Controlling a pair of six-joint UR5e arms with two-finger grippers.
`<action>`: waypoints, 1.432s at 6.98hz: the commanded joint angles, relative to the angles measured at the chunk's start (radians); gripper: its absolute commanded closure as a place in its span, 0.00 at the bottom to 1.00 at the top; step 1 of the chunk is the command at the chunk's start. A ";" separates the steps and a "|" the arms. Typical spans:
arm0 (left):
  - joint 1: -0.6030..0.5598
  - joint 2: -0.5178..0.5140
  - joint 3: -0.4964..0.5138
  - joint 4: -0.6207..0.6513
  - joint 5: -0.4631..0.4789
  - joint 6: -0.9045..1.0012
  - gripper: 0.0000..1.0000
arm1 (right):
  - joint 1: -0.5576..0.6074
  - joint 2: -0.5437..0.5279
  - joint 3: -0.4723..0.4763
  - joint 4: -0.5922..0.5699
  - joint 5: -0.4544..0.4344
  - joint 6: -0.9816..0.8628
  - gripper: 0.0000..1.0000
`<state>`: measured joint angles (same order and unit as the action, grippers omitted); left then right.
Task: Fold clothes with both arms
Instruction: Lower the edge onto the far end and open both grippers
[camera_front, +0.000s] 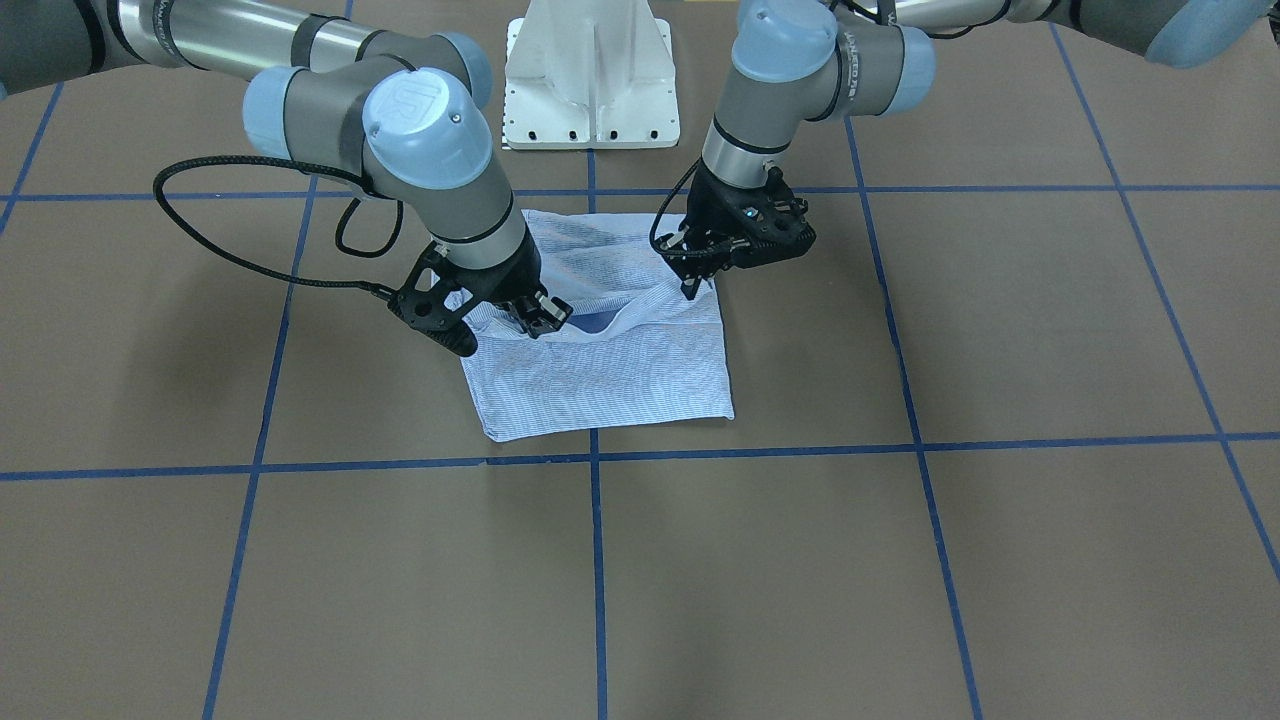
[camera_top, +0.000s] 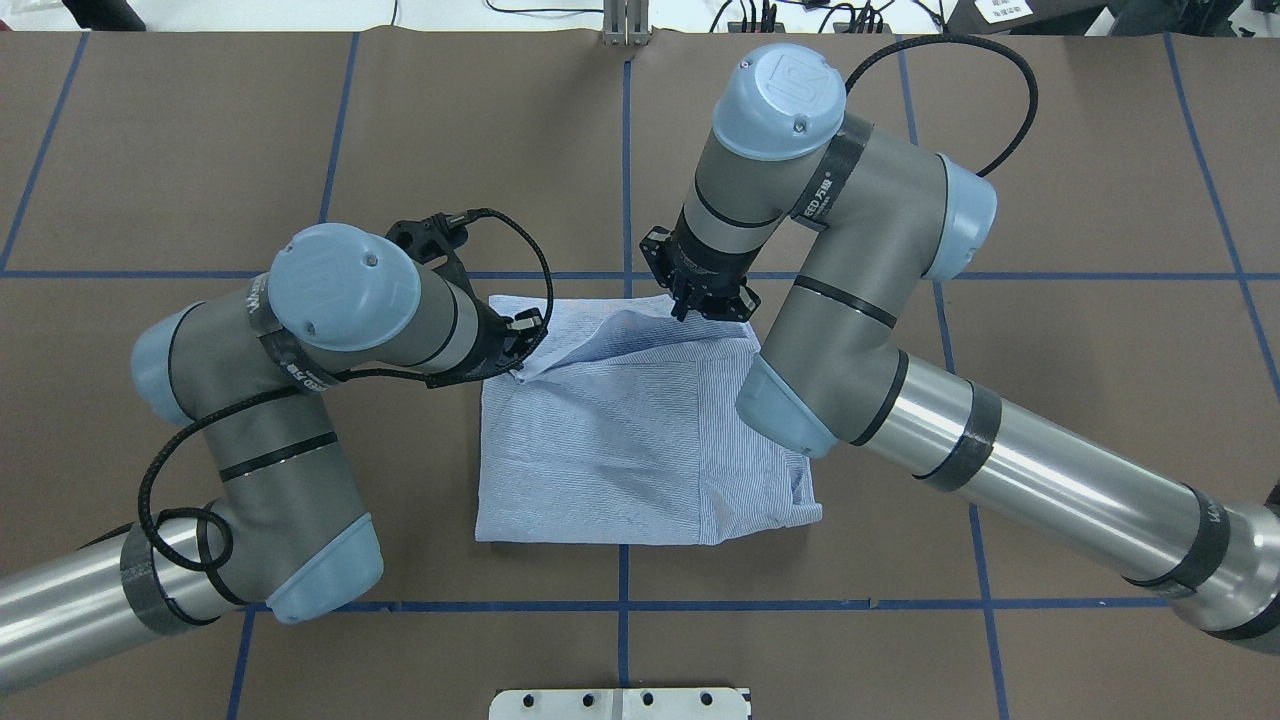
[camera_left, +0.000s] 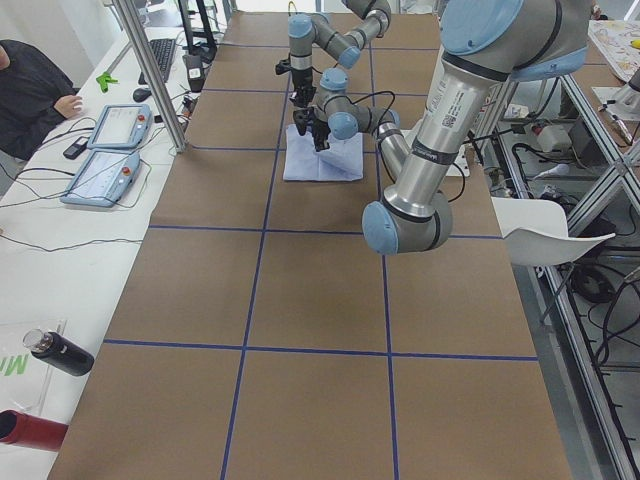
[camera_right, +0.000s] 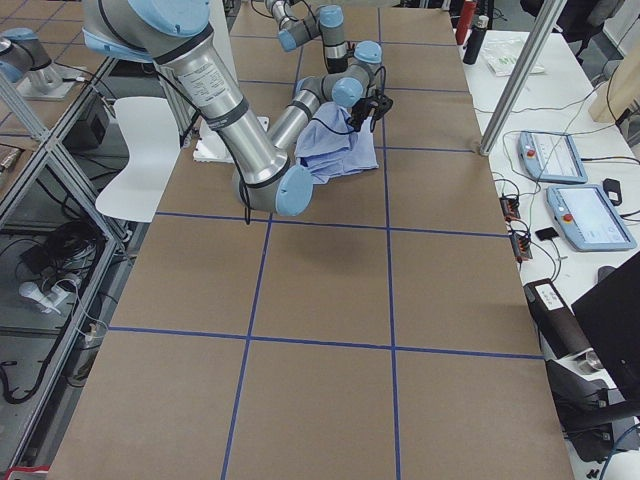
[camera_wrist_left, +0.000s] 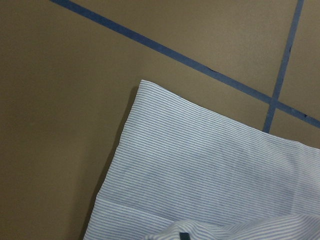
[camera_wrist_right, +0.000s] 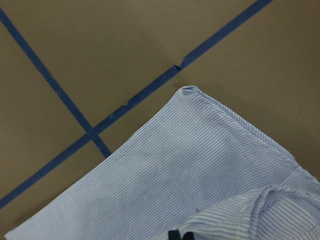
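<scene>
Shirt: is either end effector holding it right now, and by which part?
Both. The left end effector and right end effector each pinch the raised top-layer edge of the shirt, one toward each end.

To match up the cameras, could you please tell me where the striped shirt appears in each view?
Front-facing: shirt at centre, slightly above the middle.
Overhead: centre.
Exterior left: top centre, far off.
Exterior right: top centre.
Left wrist: lower right.
Right wrist: lower half.
Shared landmark: blue tape grid, with a crossing near the shirt in every view.

Left arm (camera_top: 285, 480), right arm (camera_top: 1050, 480): silver-grey tubes, light blue joint caps (camera_top: 790, 100), black bands (camera_top: 975, 435), braided black cables (camera_top: 1035, 100).
</scene>
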<state>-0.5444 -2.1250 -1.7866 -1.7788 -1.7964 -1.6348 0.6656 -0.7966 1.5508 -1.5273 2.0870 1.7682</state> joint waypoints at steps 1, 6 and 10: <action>-0.045 -0.009 0.100 -0.092 0.002 0.030 1.00 | 0.006 0.013 -0.078 0.056 -0.010 -0.001 1.00; -0.049 -0.036 0.190 -0.166 0.005 0.027 1.00 | 0.011 0.019 -0.112 0.078 -0.030 -0.001 0.65; -0.225 -0.058 0.187 -0.160 -0.134 0.035 0.01 | 0.051 0.027 -0.097 0.107 0.014 -0.013 0.00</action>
<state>-0.6915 -2.1772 -1.5990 -1.9460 -1.8397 -1.6069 0.7085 -0.7733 1.4443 -1.4416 2.0769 1.7625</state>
